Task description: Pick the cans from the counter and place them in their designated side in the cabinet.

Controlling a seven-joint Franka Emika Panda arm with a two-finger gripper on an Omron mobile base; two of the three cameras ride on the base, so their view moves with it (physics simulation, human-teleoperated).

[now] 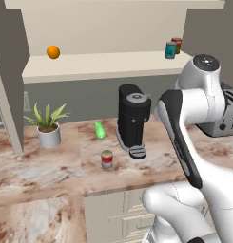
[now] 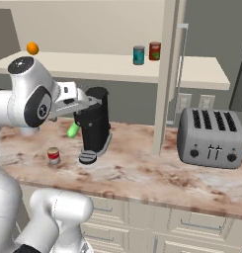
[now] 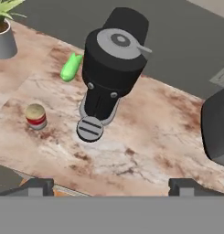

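The red can with a white band and pale top stands upright on the counter, in front and to the left of a black coffee machine. The teal-blue can stands on the shelf of the open cabinet, toward its right end. My gripper hangs high over the counter by the coffee machine, open and empty. The red can lies left of it and lower.
A black coffee machine stands mid-counter, with a green vegetable and a potted plant to its left. A toaster sits at the right. On the shelf are a darker red can and an orange.
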